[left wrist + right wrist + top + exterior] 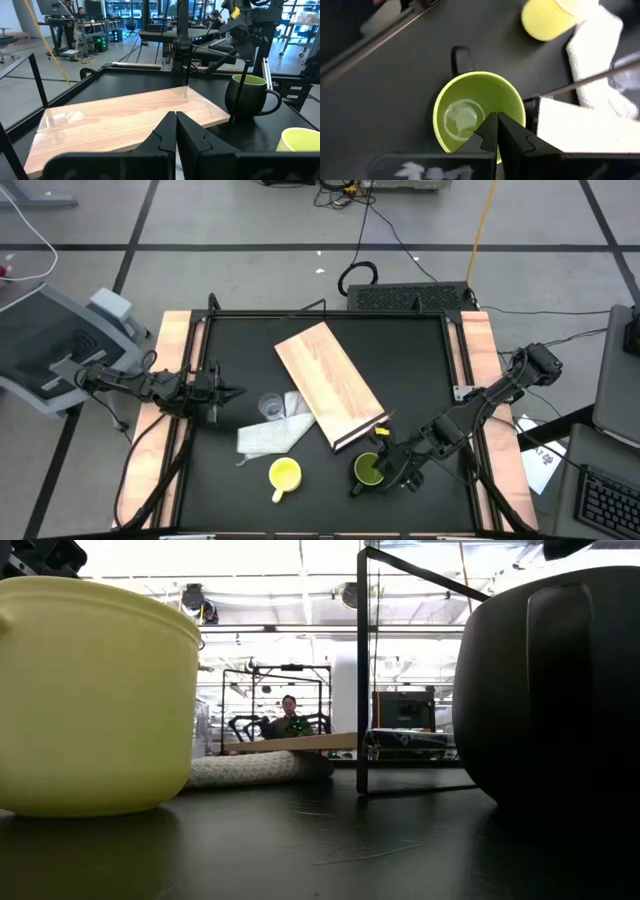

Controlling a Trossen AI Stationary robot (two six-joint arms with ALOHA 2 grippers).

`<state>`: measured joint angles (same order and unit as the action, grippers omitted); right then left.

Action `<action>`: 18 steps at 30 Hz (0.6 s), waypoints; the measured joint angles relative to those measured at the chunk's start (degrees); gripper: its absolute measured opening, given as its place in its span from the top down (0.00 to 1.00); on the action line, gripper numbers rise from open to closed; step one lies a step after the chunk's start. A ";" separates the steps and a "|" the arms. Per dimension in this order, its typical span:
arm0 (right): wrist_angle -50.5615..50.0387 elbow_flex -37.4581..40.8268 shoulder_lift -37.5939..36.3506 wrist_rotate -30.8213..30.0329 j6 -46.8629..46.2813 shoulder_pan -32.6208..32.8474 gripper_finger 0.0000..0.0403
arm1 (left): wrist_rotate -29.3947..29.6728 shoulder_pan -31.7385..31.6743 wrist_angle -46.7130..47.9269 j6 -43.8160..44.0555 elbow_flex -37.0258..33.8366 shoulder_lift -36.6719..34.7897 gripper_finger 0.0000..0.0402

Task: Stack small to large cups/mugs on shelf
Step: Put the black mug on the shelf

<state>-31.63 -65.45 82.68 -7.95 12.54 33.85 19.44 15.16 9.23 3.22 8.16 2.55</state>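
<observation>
The shelf (330,385) is a light-wood board held slantwise above the black table by thin black end frames, its dark edge strip toward the near right. A clear cup (271,407) stands by its left side, next to a white cloth (272,435). The yellow mug (285,474) and the dark green mug (368,470) stand upright near the front edge. My right gripper (495,120) is shut and hangs over the green mug's opening (470,112), near its rim; no touch shows. My left gripper (175,117) is shut at the table's left side (232,392), pointing level across the shelf (125,120).
A thin black stand (361,670) rises between the two mugs in the low view. Light-wood side rails (170,370) border the table on both sides. A person sits in the room far behind (289,715).
</observation>
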 joint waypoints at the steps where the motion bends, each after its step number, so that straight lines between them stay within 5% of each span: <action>1: -0.24 0.00 -0.03 -0.76 -1.41 0.01 1.00 | 0.00 -0.02 -0.01 0.00 0.00 0.00 0.98; 6: -4.24 -0.25 -0.05 -8.47 -8.56 1.63 1.00 | -0.01 -0.01 -0.01 0.00 0.00 0.01 0.98; 18: -7.88 -9.55 -0.14 -10.05 -39.95 5.09 1.00 | 0.00 0.00 0.00 0.00 0.00 0.01 0.98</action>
<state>-39.51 -75.01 82.54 -18.00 -27.42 38.94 19.44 15.16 9.23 3.22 8.16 2.57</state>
